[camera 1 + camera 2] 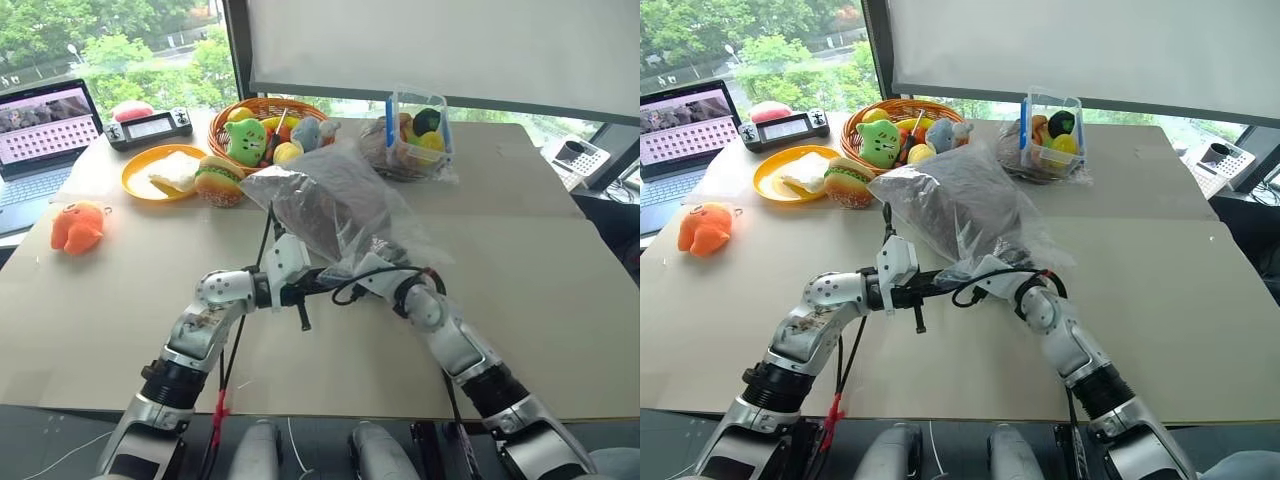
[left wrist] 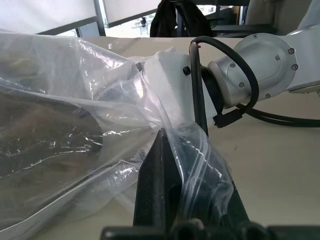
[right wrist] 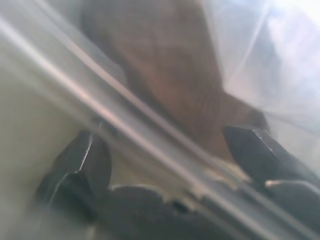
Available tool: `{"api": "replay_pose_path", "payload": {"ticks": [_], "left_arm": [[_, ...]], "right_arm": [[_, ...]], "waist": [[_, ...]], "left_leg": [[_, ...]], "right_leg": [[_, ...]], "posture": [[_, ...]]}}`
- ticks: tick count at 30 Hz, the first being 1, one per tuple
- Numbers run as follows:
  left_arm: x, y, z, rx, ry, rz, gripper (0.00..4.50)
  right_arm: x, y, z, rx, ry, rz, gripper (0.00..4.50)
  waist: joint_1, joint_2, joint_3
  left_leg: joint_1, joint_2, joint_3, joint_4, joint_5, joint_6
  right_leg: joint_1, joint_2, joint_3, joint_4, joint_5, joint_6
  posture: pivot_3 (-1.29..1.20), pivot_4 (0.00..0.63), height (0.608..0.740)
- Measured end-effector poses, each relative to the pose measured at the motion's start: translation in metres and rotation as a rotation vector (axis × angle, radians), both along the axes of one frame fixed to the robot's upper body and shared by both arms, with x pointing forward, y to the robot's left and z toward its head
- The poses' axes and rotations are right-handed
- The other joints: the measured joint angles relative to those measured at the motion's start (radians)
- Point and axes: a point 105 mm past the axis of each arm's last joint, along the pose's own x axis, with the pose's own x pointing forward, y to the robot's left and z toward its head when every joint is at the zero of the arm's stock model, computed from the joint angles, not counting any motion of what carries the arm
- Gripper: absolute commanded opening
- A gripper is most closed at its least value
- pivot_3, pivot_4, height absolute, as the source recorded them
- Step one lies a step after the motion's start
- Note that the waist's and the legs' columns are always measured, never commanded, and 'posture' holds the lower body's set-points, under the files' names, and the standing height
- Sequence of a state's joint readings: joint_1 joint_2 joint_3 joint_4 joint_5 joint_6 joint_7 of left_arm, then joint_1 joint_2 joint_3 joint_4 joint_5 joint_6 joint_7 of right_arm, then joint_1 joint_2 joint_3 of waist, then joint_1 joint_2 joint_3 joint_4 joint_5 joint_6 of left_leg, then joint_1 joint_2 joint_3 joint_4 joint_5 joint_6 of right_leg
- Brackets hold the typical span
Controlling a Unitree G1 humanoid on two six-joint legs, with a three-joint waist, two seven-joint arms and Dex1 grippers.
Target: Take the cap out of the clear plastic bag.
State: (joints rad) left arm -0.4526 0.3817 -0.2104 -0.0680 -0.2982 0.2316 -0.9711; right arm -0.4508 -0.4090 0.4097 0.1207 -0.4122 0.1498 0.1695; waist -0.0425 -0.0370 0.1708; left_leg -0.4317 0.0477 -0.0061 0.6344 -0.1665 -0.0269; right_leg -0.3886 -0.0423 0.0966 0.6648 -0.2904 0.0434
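The clear plastic bag [image 1: 330,200] hangs crumpled above the middle of the table, and the dark-brown cap [image 1: 340,190] shows through its film. My left gripper [image 2: 162,150] is shut on a pinch of film at the bag's near lower edge, pointing toward the right arm. My right gripper [image 3: 170,155] is pushed into the bag's mouth from the near right. Its two black fingers [image 3: 85,160] stand apart with film draped across them. The brown cap [image 3: 170,65] lies just ahead of them, and I cannot tell whether they touch it.
Behind the bag stand a wicker basket [image 1: 222,120] of plush toys, a toy burger [image 1: 219,182], a yellow plate [image 1: 135,178] and a clear box with blue handle [image 1: 420,125]. An orange plush [image 1: 78,226] and a laptop [image 1: 45,125] sit at the left.
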Motion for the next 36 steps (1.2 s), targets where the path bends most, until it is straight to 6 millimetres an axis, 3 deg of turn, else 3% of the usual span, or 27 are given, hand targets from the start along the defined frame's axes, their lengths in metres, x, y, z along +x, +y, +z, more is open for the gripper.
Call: {"api": "replay_pose_path", "payload": {"ticks": [6,9,17,21,27,36], "left_arm": [[-0.001,-0.001,0.001,0.000,0.000,-0.003,0.00],[-0.003,-0.002,0.004,-0.002,-0.009,-0.010,0.00],[-0.006,-0.004,0.006,-0.005,-0.020,-0.022,0.00],[-0.008,-0.003,0.002,0.001,-0.012,-0.022,0.00],[-0.010,-0.003,0.002,0.006,-0.011,-0.025,0.00],[-0.009,-0.003,0.000,0.009,-0.007,-0.022,0.00]], "right_arm": [[-0.003,0.001,-0.004,-0.007,-0.011,0.017,0.84],[-0.004,-0.001,-0.002,-0.013,-0.040,0.017,0.04],[-0.013,-0.014,0.009,0.020,-0.101,0.001,0.04],[-0.036,-0.029,0.019,0.074,-0.085,0.034,0.04],[-0.078,-0.029,0.017,0.184,0.081,0.123,0.04],[-0.101,-0.027,0.025,0.246,0.176,0.132,0.04]], "waist": [[0.000,0.000,0.000],[-0.001,0.000,0.000],[0.000,0.000,0.000],[0.005,0.000,0.000],[0.003,0.000,0.000],[0.004,0.000,0.000]], "left_leg": [[0.000,0.000,0.000,0.000,0.000,0.000],[0.000,0.000,0.000,0.000,0.000,0.000],[0.000,0.000,0.000,-0.001,0.000,0.000],[0.000,0.000,0.000,-0.001,0.000,0.000],[0.000,0.000,0.000,-0.001,0.000,0.000],[0.000,0.000,0.000,-0.001,0.000,0.000]], "right_leg": [[0.000,0.000,0.000,0.000,0.000,0.000],[0.000,0.000,0.000,0.000,0.000,0.000],[0.000,0.000,0.000,0.000,0.000,0.000],[0.000,0.000,0.000,-0.001,0.000,0.000],[0.000,0.000,0.000,0.000,0.000,0.000],[0.000,0.000,0.000,-0.001,0.000,0.000]], "posture": [[0.00,0.150,0.740],[0.00,0.150,0.740],[0.00,0.150,0.740],[0.00,0.150,0.740],[0.00,0.150,0.740],[0.00,0.150,0.740]]}}
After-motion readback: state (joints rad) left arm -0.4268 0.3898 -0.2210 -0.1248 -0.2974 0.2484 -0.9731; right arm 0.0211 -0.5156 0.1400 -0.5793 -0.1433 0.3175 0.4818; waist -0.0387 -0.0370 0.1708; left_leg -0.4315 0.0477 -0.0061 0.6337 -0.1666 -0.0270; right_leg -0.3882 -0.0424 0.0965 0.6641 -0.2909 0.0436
